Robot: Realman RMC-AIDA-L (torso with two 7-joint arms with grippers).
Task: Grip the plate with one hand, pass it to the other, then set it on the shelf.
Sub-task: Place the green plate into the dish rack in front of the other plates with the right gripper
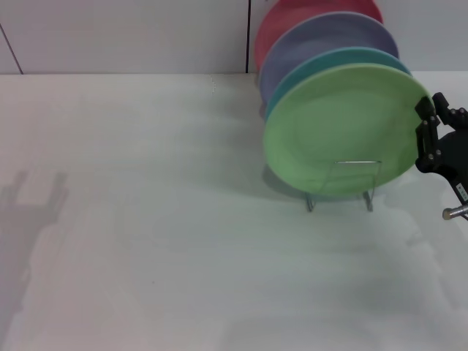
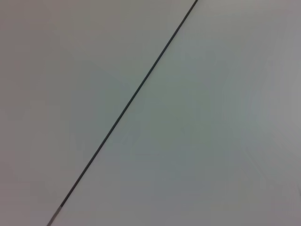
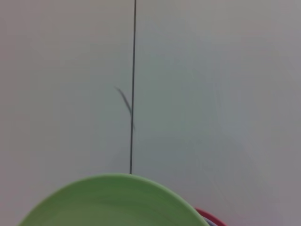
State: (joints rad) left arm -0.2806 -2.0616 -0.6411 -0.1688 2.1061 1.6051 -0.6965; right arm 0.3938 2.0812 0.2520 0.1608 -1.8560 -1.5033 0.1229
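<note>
Green plate (image 1: 340,128) stands on edge at front of the rack (image 1: 351,179), leaning back on the teal plate (image 1: 344,57) w/ lavender (image 1: 322,36) and red (image 1: 278,22) behind, so wire loops carry its weight. R gripper (image 1: 433,126) sits at plate's right rim, prob. steadying it; can't tell if fingers pinch rim or are free. L gripper not in view; its wrist cam shows only wall.

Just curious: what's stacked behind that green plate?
Behind the green plate stand a teal plate, a lavender plate and a red plate; only their upper edges show.
</note>
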